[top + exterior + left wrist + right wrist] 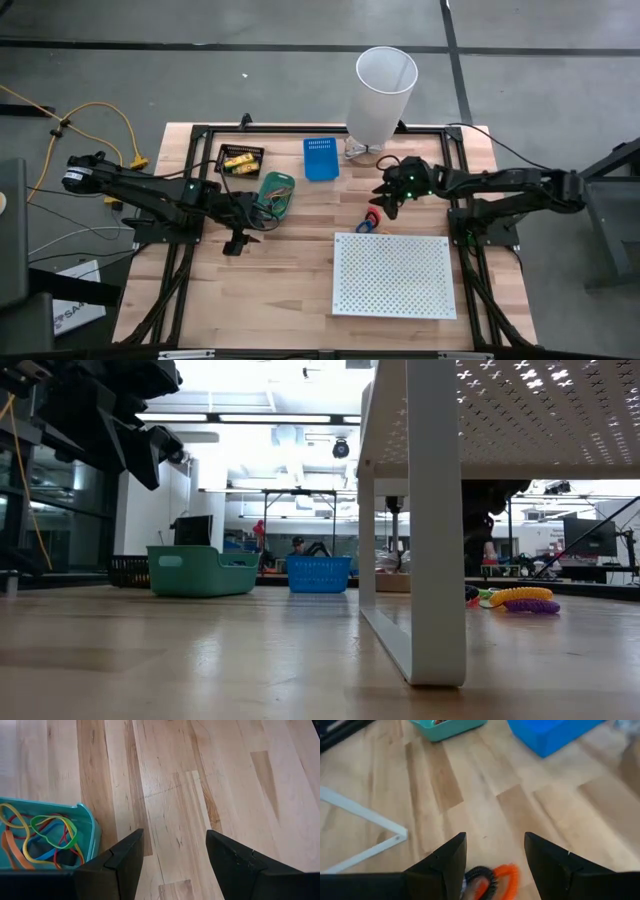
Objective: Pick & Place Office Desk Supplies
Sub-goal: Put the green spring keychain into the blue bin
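Both arms are over the table, nothing held.

Left gripper (243,238) sits just in front of the green bin (275,193), fingers spread apart with only bare wood between them in the left wrist view. The bin's teal corner (90,827) shows just beside the left finger (125,860). Inside it: a tangle of rubber bands (45,837), yellow, green, orange, red and blue loops. So the bands lie to the side of the jaws, not between them, and they're apart from the gripper.

Right gripper (390,205) hangs near the middle of the table, between the blue basket (320,158) and the white perforated board (392,274). Fingers spread wide, empty. Right below and just ahead of its fingertips lie small coiled loops (492,877), orange and black in the right wrist view; from above they read as a red and blue cluster (370,221) just off the board's back edge. Can't tell if the fingers touch them; looks like a small gap.

Black tray (242,159) at the back left holds the yellow-and-red packs (240,161), well apart from both grippers. Tall white bin (382,95) stands at the back edge, behind the right gripper.

Low view: yellow and purple coiled loops (522,599) lie on the wood past the board's leg (435,530).
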Robot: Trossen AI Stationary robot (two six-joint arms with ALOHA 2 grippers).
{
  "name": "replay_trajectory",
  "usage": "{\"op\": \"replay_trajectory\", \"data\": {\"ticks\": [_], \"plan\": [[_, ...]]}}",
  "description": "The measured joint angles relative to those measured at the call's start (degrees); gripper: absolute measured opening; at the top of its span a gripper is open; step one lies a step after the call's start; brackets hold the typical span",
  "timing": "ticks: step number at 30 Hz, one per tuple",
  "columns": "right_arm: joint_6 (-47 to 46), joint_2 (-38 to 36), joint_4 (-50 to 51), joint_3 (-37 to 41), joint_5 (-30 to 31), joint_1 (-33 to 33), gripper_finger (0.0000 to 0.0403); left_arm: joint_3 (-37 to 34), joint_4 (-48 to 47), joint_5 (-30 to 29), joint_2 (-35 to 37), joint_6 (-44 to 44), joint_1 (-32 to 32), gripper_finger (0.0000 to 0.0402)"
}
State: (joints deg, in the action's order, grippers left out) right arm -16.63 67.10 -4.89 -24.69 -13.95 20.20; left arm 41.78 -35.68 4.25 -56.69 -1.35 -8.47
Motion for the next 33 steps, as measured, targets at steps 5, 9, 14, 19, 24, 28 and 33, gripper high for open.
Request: {"op": "replay_trajectory", "data": {"ticks": [5,9,14,19,24,28,33], "plan": [[-0.5,0.0,4.7,-2.0,-1.1,-0.8,0.0188,0.0,0.0,0.0,0.0,0.0,0.0,0.0207],[-0.1,0.0,17.6,-8.1,2.8,-2.3,0.0188,0.0,0.0,0.0,0.0,0.0,0.0,0.0207],[-1.2,0.0,28.7,-15.3,9.4,-4.9,0.0188,0.0,0.0,0.0,0.0,0.4,0.0,0.0207],[-3.5,2.8,36.4,-19.0,14.6,-5.5,0.0188,0.0,0.0,0.0,0.0,0.1,0.0,0.0207],[-4.7,7.7,37.8,-19.5,15.4,-3.6,0.0188,0.0,0.0,0.0,0.0,0.0,0.0,0.0207],[-6.1,11.9,38.0,-19.4,16.0,-2.0,0.0188,0.0,0.0,0.0,0.0,0.0,0.0,0.0207],[-7.1,15.2,39.3,-19.4,19.1,-1.3,0.0188,0.0,0.0,0.0,0.0,0.2,0.0,0.0207]]}}
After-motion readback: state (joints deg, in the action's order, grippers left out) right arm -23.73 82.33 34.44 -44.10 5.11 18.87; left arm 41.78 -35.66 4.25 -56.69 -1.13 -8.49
